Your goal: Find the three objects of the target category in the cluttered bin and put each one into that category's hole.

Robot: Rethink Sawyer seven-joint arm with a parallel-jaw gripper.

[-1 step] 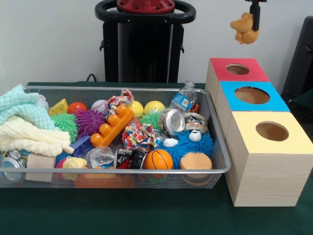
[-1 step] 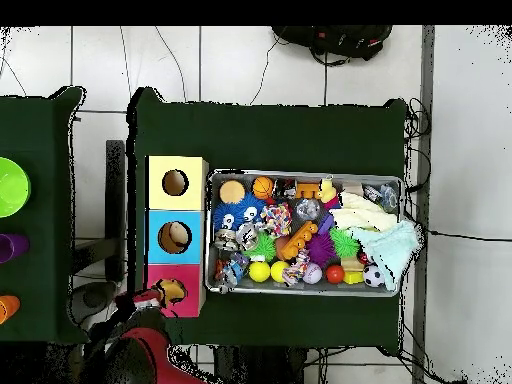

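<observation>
Wire bin [image 1: 215, 147] crammed, left of three boxes; red-topped box [image 1: 238, 69] farthest. My gripper [image 1: 254, 22] hangs high above red box, pinching small tan plush toy [image 1: 244, 28] by upper edge; overhead view puts the toy right by the red hole [image 2: 175, 290]. Judge toy soft, light, squashy, non-slip; pinch at body bulk holds best.

The front view sits low and close across the table, facing the bin [image 1: 215, 127] and boxes [image 1: 266, 161]. The overhead view looks straight down from higher up (half-turned), sharing bin [image 2: 305, 176] and boxes [image 2: 152, 237].
</observation>
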